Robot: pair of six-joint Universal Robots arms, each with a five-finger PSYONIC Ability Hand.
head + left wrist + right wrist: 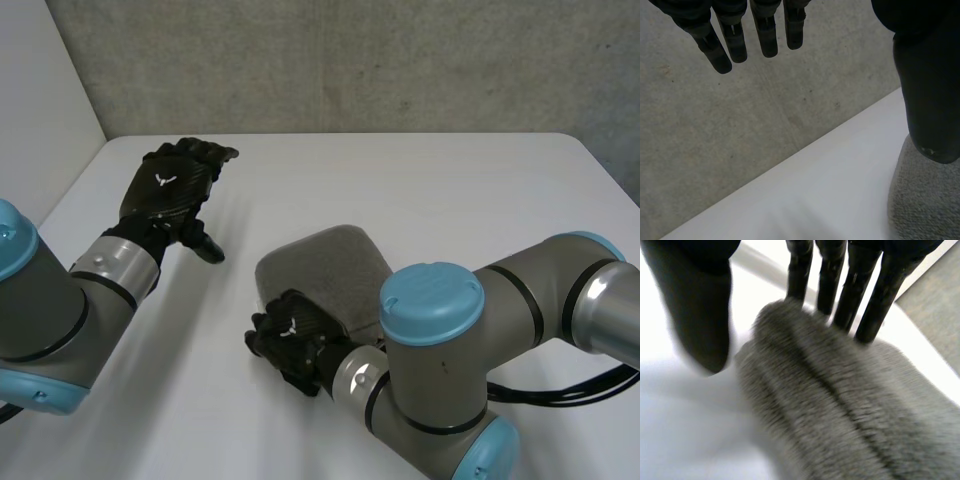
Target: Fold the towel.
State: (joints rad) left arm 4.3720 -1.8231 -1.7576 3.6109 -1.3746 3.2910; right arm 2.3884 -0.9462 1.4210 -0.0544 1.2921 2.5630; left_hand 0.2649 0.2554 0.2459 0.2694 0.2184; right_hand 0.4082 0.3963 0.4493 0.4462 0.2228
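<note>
Here the white desk (420,180) carries a grey towel (325,265), folded into a thick bundle near its middle. The right robot hand (295,340) sits at the towel's near edge, released, its fingers (832,285) straight against the cloth and its thumb beside it. The left robot hand (172,185) hovers well apart, fingers relaxed, holding nothing.

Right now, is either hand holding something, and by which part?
Nothing is held. The left hand is open above the table. The right hand rests straight fingers at the edge of the towel, thumb apart.
</note>
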